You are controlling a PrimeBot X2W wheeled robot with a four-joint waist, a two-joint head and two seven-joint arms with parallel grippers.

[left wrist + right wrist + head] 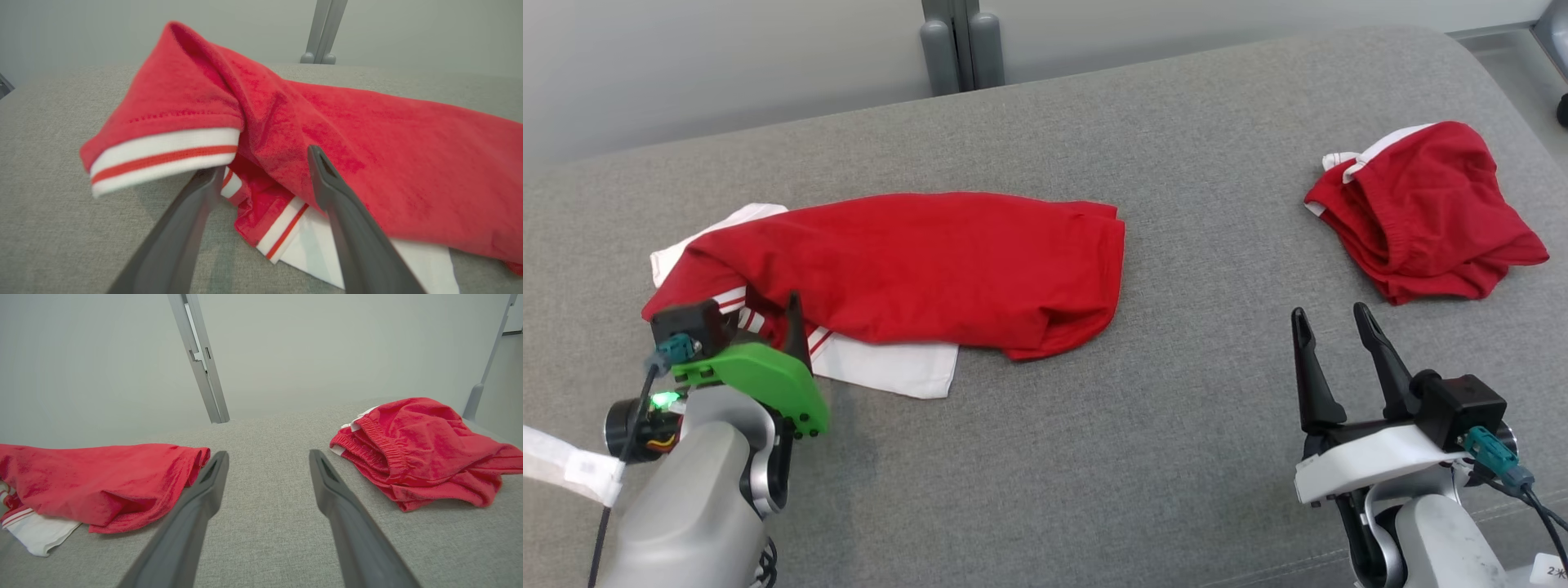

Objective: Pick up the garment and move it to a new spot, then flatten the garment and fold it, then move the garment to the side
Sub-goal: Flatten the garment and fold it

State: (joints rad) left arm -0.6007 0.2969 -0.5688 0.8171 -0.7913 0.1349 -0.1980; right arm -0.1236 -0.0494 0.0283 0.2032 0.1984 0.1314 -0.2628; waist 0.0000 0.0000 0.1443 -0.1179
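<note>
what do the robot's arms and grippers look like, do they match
Not quite. The left gripper has a bright green mount and a lit green light; the right gripper has a white mount and black cable. Both have two long dark fingers, a black camera block with teal plug, grey forearm.

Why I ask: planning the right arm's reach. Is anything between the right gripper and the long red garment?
Nothing visible: bare grey surface between the right gripper and the long red garment; the crumpled red pile sits farther right.
</note>
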